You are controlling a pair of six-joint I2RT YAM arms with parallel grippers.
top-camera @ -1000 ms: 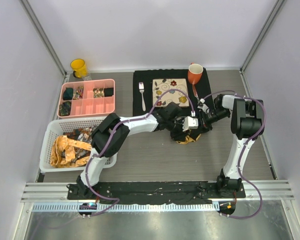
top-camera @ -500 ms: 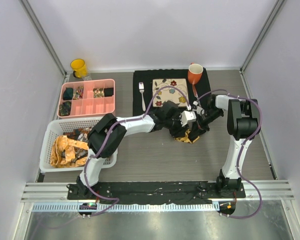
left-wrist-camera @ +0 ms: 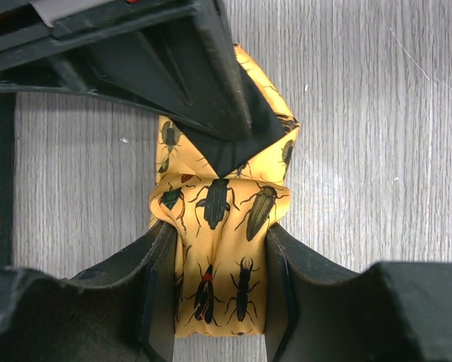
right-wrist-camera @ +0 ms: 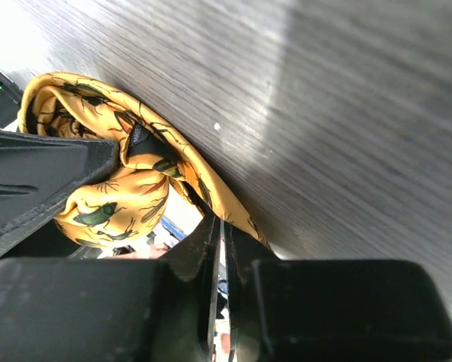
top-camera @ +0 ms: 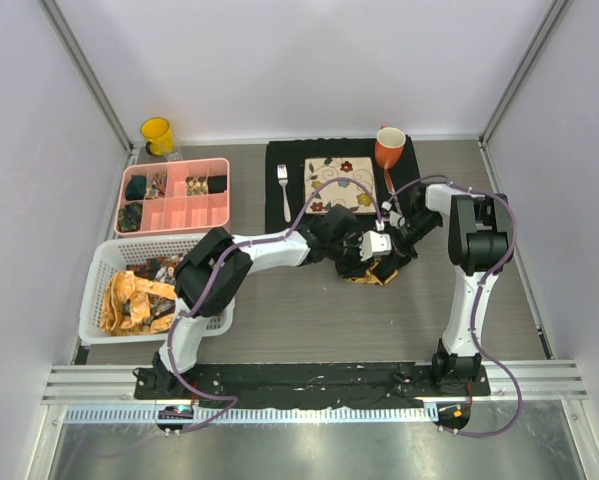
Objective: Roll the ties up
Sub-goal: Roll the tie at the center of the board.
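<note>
A mustard-yellow tie (left-wrist-camera: pixel 226 204) printed with dark beetles lies rolled into a bundle on the wooden table, right of centre in the top view (top-camera: pixel 376 273). My left gripper (left-wrist-camera: pixel 218 294) is shut on the roll, one finger against each side. My right gripper (right-wrist-camera: pixel 220 226) comes in from the right (top-camera: pixel 389 256) and meets the roll's loose outer end. Its jaws stand almost together, pinching the edge of that yellow strip (right-wrist-camera: pixel 210 188). Its dark fingers (left-wrist-camera: pixel 218 98) cover the top of the roll in the left wrist view. More ties (top-camera: pixel 134 295) lie heaped in a basket.
A white basket (top-camera: pixel 109 262) sits at the left. Behind it is a pink compartment tray (top-camera: pixel 179 212). A yellow cup (top-camera: pixel 157 134) stands at the back left. A black mat (top-camera: pixel 279 215) behind the grippers carries a fork (top-camera: pixel 284 190), a patterned tile (top-camera: pixel 341 183) and an orange mug (top-camera: pixel 390 148).
My right gripper has stayed at the roll and its jaws have closed on the tie's loose end. My left gripper has kept its hold and barely shifted.
</note>
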